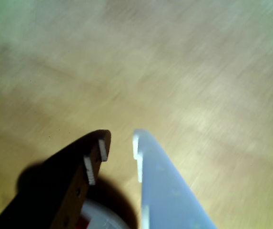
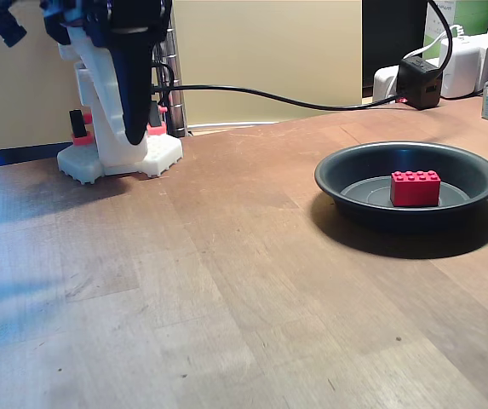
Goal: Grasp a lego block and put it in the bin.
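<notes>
On my wrist view the jaws [image 1: 121, 145] stand apart with nothing between them: a dark finger on the left and a pale bluish-white finger on the right, a clear strip of blurred wooden worktop [image 1: 184, 71] showing in the gap. The bin's dark wall curves below the fingers, and a bit of its pale floor and of the red lego block peeks out at the bottom edge between them.

In my fixed view the jaws [image 2: 134, 128] hang point-down in front of the white robot base [image 2: 116, 149], which stands at the far left of the worktop [image 2: 226, 298] with pinkish-red parts on it. From that angle I cannot make out the gap between the fingers. A black cable [image 2: 269, 98] runs from the arm across to a black power block [image 2: 420, 81] at the back right.

The lego block [image 2: 415, 187] is well apart from the jaws: it lies inside the bin [image 2: 346, 166], on the pan's flat floor, studs up, slightly right of centre. The bin sits on the worktop at the right of the fixed view, with a dark shadow under its near edge.
</notes>
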